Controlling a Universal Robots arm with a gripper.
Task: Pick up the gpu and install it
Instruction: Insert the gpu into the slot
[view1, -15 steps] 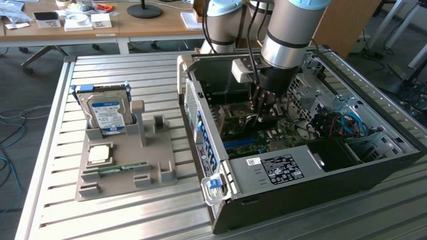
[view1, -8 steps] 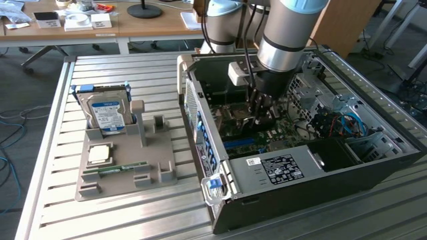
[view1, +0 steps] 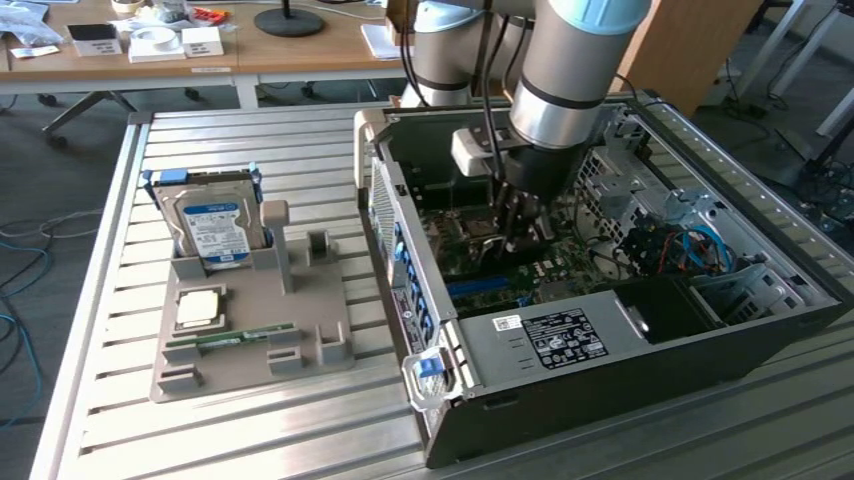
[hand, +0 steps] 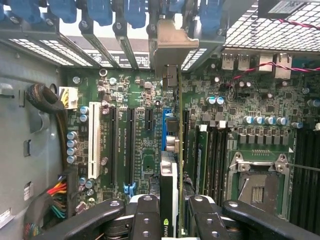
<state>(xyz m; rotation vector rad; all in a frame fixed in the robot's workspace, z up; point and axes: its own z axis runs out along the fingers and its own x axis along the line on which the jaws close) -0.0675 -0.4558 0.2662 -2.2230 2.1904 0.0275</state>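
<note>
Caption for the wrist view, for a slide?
Claw grips the gpu edge-on, lined up with the motherboard's blue slot.

Slatted table (view1: 200, 440) — grey fixture (view1: 248, 366), PC case (view1: 641, 392)

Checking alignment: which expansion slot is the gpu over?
The blue slot, in line with the held gpu; beside it stand black slots and a white slot.
</note>
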